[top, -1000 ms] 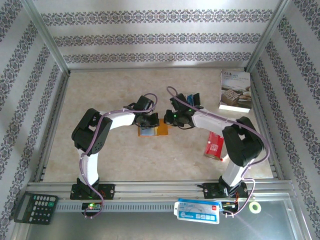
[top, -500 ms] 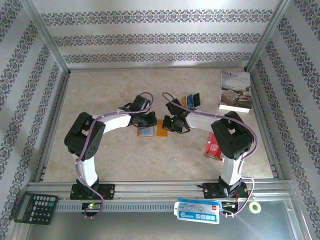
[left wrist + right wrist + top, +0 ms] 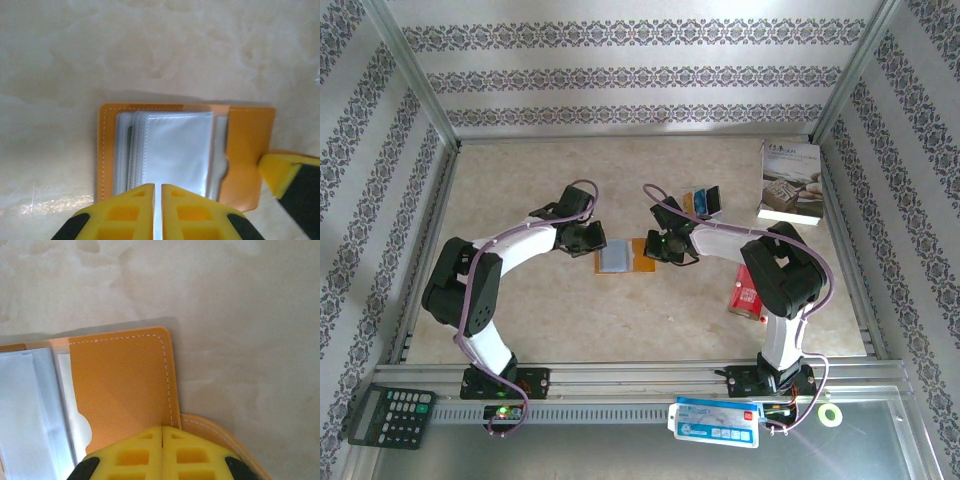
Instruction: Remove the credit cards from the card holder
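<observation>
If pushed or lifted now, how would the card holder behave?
Lying open and flat on the smooth table, the card holder would probably slide rather than tip. Its clear sleeves fan out loosely, so they would likely flop when lifted. The right end effector sits at its tab edge and may pin it.

The small orange-tan folding card holder [image 3: 120, 385] is finely grained, matt and leather-like, with pale stitching; its clear plastic sleeves [image 3: 175, 150] are glossy. The beige marbled counter [image 3: 150, 45] is smooth and faintly shiny.
</observation>
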